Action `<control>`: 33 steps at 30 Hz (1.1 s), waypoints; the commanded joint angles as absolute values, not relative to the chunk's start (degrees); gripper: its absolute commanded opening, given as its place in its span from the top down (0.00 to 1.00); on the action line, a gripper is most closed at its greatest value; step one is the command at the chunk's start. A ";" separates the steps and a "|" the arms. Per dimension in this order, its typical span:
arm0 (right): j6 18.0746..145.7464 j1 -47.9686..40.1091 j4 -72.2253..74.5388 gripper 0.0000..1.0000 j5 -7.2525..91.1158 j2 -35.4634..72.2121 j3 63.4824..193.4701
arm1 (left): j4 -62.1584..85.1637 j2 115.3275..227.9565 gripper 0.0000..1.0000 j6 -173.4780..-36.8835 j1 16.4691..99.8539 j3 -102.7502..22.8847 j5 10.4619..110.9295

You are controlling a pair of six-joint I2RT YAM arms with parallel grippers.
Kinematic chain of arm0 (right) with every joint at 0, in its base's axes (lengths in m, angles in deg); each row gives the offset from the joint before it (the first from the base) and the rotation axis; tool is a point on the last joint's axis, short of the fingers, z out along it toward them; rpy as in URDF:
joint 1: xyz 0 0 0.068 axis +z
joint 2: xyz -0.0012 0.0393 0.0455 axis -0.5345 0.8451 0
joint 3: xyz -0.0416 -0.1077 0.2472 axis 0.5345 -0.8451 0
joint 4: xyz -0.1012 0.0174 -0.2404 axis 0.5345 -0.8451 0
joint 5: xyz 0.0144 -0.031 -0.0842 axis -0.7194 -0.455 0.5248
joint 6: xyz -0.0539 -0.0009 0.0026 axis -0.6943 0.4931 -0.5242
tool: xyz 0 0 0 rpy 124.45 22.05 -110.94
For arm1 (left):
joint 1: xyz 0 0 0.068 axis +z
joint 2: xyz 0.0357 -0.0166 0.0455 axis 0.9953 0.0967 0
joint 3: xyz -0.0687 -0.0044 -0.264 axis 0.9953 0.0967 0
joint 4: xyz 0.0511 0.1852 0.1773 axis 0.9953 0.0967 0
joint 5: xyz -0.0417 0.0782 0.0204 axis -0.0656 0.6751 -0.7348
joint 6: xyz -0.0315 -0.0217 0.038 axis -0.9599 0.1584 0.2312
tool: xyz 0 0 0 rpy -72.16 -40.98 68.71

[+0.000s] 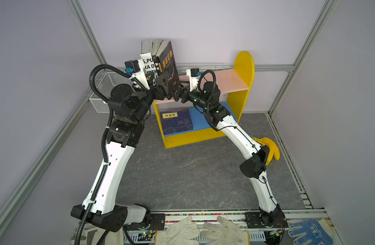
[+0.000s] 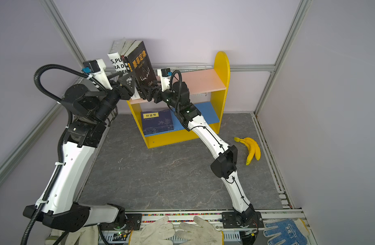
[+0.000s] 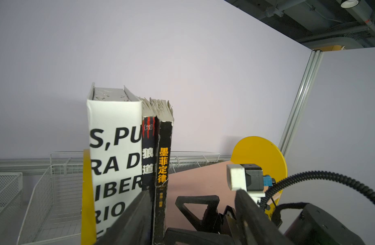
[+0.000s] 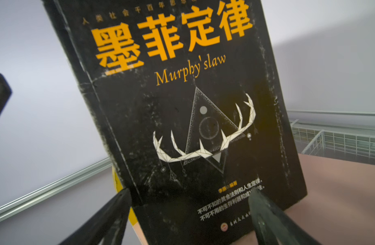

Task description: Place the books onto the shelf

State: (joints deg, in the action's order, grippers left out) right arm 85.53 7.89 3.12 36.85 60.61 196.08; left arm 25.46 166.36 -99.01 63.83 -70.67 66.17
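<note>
The shelf (image 1: 243,70) stands at the far side of the bench (image 1: 182,169). Three books stand upright at the left end of its pink upper board: a white book (image 3: 114,148) against the left side panel, a black book with a red-marked spine (image 3: 148,148) next to it, and a black book with an orange title (image 4: 193,127) on the right, leaning on the others. A stack of navy books (image 1: 177,121) lies flat at the left end of the blue lower board.

The left pincer (image 2: 125,79) sits at the near edge of the upright books, jaws apart, gripping nothing. The right pincer (image 4: 190,192) faces the cover of the orange-titled book, jaws spread wide, not clamped on it.

A bunch of bananas (image 2: 251,148) lies on the bench, right of the shelf.
</note>
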 commanded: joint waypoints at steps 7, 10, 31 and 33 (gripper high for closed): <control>84.21 6.91 -3.20 0.06 34.42 56.84 191.98 | 24.62 163.41 0.35 -98.08 64.31 -68.27 68.47; 83.30 6.54 -2.70 0.06 35.76 56.90 192.69 | 24.51 163.35 0.35 -98.35 64.24 -68.30 68.39; 82.72 5.26 -1.77 0.07 34.81 61.41 199.06 | 38.06 180.05 0.39 -94.97 64.25 -88.49 60.41; 83.02 5.30 -1.36 0.07 34.55 61.49 199.05 | 37.84 180.64 0.40 -95.16 64.32 -88.57 61.67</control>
